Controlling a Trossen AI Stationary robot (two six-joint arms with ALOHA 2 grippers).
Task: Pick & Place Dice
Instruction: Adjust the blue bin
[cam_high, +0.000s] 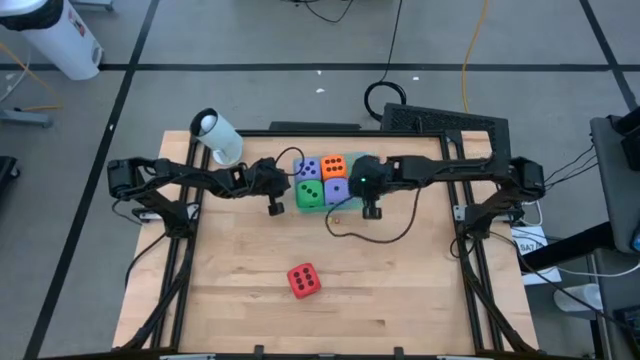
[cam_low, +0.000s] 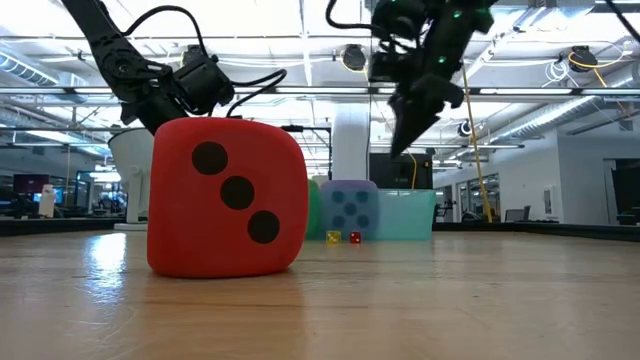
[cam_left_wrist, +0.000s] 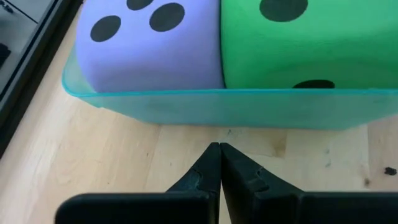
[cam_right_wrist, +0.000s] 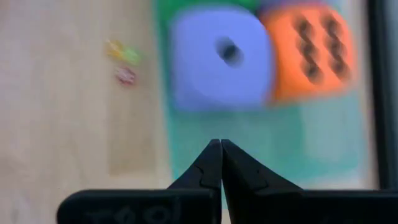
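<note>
Four dice sit in the shallow teal tray (cam_high: 358, 165): a purple die (cam_high: 308, 168), an orange die (cam_high: 333, 166), a green die (cam_high: 311, 193) and a second purple die (cam_high: 337, 188). The red die (cam_high: 303, 280) rests alone on the wood near the table's near edge, large in the low view (cam_low: 225, 195). My left gripper (cam_high: 274, 207) is shut and hovers just left of the tray, facing its wall (cam_left_wrist: 219, 148). My right gripper (cam_high: 371, 210) is shut and raised above the tray's right part (cam_right_wrist: 221, 144), (cam_low: 402, 140).
A white cylinder (cam_high: 218, 137) lies at the table's far left. Two tiny dice, yellow (cam_right_wrist: 121, 53) and red (cam_right_wrist: 125, 76), lie on the wood by the tray's near side. A black cable (cam_high: 375, 235) loops across the table. Bare wood surrounds the red die.
</note>
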